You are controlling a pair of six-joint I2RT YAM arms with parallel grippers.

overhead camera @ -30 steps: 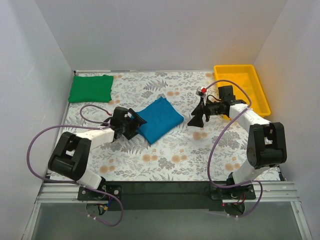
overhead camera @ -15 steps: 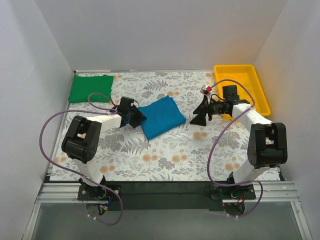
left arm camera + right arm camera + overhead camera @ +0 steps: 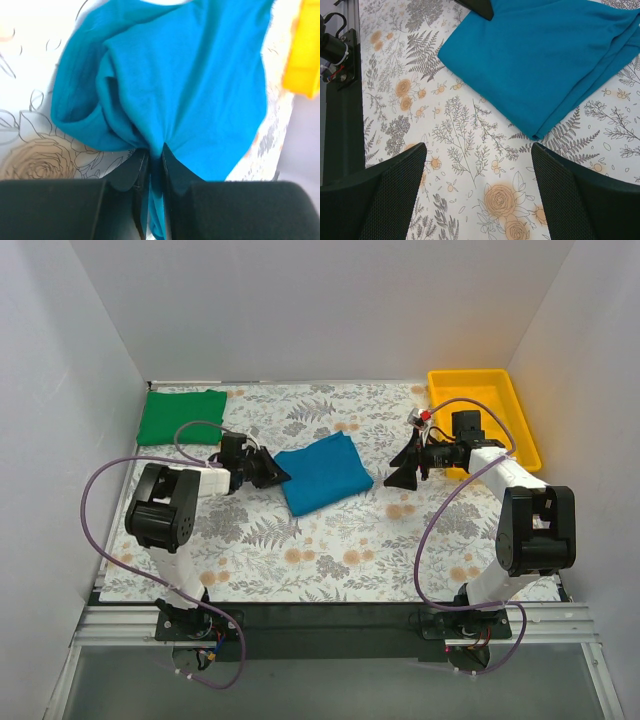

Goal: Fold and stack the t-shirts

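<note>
My left pincer point(image 3: 154, 156) is clenched on the left edge of the folded teal-blue t-shirt point(image 3: 322, 472), which lies mid-worktop point(image 3: 300, 560). My right pincer point(image 3: 477, 150) hangs released just right of it. The green t-shirt point(image 3: 181, 416) lies folded in the far left corner. I'd carry the teal one there low and slowly, so its folds don't spill.

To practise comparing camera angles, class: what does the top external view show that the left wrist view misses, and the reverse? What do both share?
Only the top external view shows the green t-shirt, folded in the far left corner, and the right gripper, which is open. Only the left wrist view shows, close up, the left gripper shut on a bunched edge of the teal-blue t-shirt. Both show the teal-blue t-shirt, the yellow tray and the floral table cover.
</note>
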